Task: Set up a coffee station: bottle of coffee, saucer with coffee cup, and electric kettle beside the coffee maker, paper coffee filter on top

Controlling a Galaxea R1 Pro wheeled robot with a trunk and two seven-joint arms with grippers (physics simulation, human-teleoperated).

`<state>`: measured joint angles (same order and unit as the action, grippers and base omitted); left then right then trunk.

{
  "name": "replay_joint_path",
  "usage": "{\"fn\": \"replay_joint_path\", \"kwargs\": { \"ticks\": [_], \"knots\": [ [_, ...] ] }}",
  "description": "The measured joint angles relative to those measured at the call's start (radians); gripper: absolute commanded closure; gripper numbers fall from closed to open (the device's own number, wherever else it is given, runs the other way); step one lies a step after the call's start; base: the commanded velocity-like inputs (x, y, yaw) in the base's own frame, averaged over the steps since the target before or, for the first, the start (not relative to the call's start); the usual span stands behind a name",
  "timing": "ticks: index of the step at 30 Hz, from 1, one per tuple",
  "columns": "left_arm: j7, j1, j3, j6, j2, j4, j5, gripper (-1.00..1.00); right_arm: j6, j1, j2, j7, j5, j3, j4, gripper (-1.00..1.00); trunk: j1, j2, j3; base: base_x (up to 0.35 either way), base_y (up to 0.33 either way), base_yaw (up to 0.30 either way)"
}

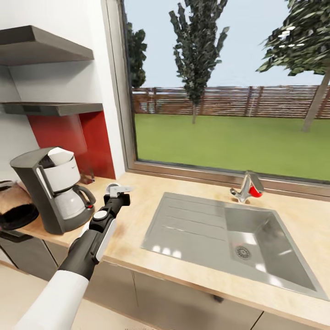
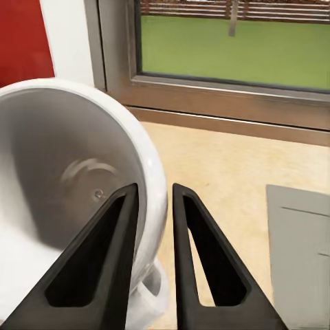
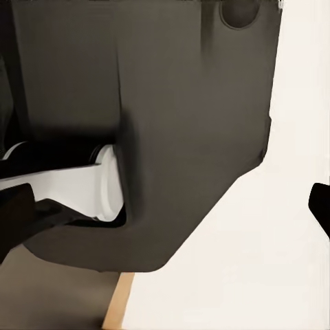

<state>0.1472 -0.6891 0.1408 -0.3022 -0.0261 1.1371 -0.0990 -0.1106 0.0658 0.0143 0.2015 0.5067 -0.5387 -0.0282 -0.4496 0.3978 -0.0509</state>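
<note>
Left end effector [image 2: 152,258] pinching cup [image 2: 69,199] wall, held above worktop [image 1: 137,229] just right of coffee maker [image 1: 52,190]. Step: cup placement. Next: locate saucer, lower cup onto it. Right end effector: cannot tell.

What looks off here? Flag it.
The white cup pinched by its rim in the left gripper lies tipped on its side above the counter, beside the coffee maker. Nothing looks spilled or broken.
</note>
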Motion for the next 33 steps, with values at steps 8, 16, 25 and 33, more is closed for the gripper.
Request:
{"fn": "replay_joint_path", "kwargs": {
  "ticks": [8, 16, 25, 33],
  "knots": [
    [0.0, 0.0, 0.0, -0.001, 0.005, 0.0, 0.001, 1.0, -0.003, 0.0, -0.001, 0.002, 0.0, 0.001, 0.0, -1.0, 0.0, 0.0, 0.008, -0.024, -0.035, 0.219],
    [0.0, 0.0, -0.005, -0.002, 0.008, 0.0, -0.001, 1.0, -0.005, 0.0, -0.003, 0.005, 0.001, 0.002, 0.0, -1.0, 0.0, 0.0, 0.017, 0.0, -0.001, 0.216],
    [0.0, 0.0, -0.008, -0.002, 0.01, -0.001, -0.005, 1.0, -0.007, 0.0, -0.002, 0.008, 0.001, 0.002, 0.0, -1.0, 0.0, 0.0, 0.028, 0.0, 0.0, 0.16],
    [0.0, 0.0, -0.008, -0.002, 0.01, -0.001, -0.005, 1.0, -0.006, 0.0, -0.001, 0.01, -0.001, 0.001, 0.0, -1.0, 0.0, 0.001, 0.038, 0.0, 0.0, 0.126]
  ]
}}
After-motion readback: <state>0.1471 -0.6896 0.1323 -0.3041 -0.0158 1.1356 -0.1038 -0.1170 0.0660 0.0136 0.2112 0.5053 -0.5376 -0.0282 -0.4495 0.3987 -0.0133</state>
